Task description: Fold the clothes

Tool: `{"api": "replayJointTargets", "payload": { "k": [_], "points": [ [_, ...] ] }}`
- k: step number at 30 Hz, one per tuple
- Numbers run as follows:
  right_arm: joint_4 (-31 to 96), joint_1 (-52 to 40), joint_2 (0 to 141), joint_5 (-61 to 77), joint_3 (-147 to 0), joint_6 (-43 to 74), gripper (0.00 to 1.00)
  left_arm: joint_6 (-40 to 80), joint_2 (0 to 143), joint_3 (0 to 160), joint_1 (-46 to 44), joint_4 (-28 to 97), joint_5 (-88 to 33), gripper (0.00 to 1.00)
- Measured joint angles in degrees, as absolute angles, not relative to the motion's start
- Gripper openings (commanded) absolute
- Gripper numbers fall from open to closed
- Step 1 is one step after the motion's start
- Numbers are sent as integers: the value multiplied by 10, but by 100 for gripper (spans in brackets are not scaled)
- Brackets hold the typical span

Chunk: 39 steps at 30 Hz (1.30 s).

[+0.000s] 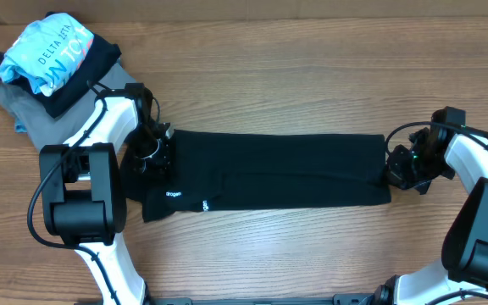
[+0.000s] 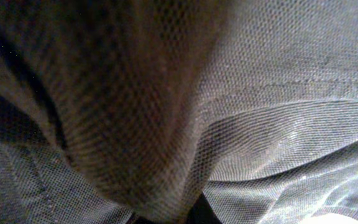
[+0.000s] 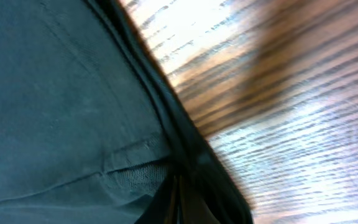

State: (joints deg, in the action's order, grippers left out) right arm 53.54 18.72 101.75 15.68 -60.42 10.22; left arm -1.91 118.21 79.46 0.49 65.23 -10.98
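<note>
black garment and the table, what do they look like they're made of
Black garment: a soft knit, probably synthetic sports fabric; the left wrist view shows a fine mesh weave with a faint sheen and soft folds. Table: wood or wood-look laminate, smooth; grain lines with glare show in the right wrist view, but not which of the two.

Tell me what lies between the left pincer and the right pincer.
The black garment spans the whole stretch from left pincer to right pincer, seen in the overhead view.

Warm brown wood-grain table (image 1: 269, 76), bright glare across its surface.
</note>
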Motion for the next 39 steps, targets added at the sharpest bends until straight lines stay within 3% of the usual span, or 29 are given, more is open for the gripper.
{"api": "replayJointTargets", "payload": {
  "k": [16,17,18,19,21,24,28,29,33,37,39],
  "points": [
    [551,210,1018,164,-610,103,4,-12,1182,812,52,687,-88,4],
    [551,210,1018,163,-610,103,4,-11,1182,812,54,687,-88,13],
    [551,210,1018,164,-610,103,5,-10,1182,812,55,688,-89,31],
    [552,210,1018,164,-610,102,12,-6,1182,812,56,689,-93,44],
    [554,210,1018,171,-610,98,31,-3,1182,812,58,691,-97,55],
    [561,210,1018,195,-611,78,43,0,1182,812,58,691,-103,59],
    [551,208,1018,218,-611,67,48,0,1182,813,58,692,-107,60],
    [542,207,1018,221,-609,66,47,0,1182,813,58,692,-108,60],
    [521,199,1018,228,-594,68,21,0,1182,813,58,701,-110,56],
    [521,194,1018,237,-584,64,15,0,1182,813,58,716,-111,56],
    [521,194,1018,246,-584,63,7,0,1182,813,58,722,-112,56]
  ]
}}
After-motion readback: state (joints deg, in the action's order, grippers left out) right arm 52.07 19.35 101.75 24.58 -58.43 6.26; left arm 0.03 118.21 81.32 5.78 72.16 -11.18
